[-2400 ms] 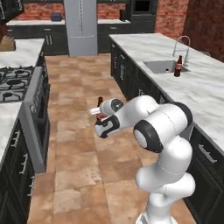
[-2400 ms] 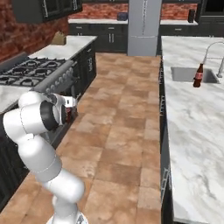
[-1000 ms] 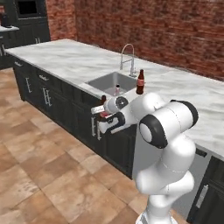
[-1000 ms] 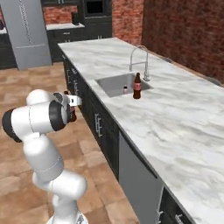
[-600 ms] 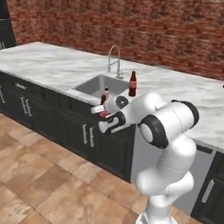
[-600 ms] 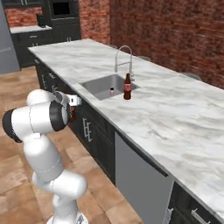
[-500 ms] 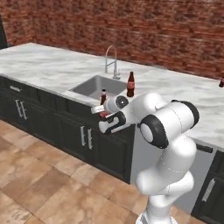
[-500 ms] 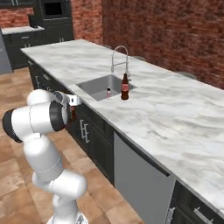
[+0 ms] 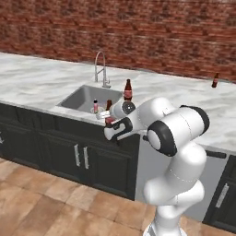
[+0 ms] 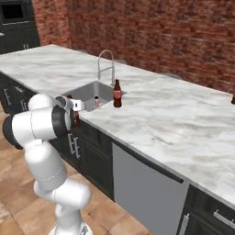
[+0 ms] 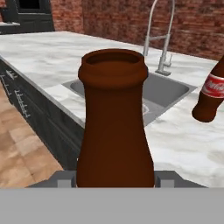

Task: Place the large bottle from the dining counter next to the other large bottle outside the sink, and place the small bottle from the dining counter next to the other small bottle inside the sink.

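A long marble counter (image 9: 41, 80) runs beneath a red brick wall (image 9: 138, 32), with black cabinets (image 9: 69, 154) below it and a grey appliance front (image 10: 147, 188) set among them.

Sunk into the counter is the steel sink (image 9: 82, 96), a chrome gooseneck tap (image 9: 100, 69) rising at its far rim. Inside the basin stands one short bottle with a reddish label, the other small bottle (image 9: 96, 106), near the front wall (its base cannot be made out). On the counter just beside the sink's right rim stands the other large bottle (image 9: 128, 91), upright, dark brown with a red label; it also shows at the right edge of the hand view (image 11: 213, 92).

The white arm (image 9: 175, 138) reaches from the base toward the cabinet front, its gripper (image 9: 110, 120) level with the counter's edge, in front of the sink's right corner. The fingers are clamped on a dark brown bottle (image 9: 109, 109), upright, its neck standing above the hand. From the hand camera that neck and open mouth (image 11: 113, 118) loom in the foreground, the sink and tap behind. Whether it is the tall or the short bottle cannot be told from these views.

Far off on the counter's right end stands one more small dark bottle (image 9: 215, 80).
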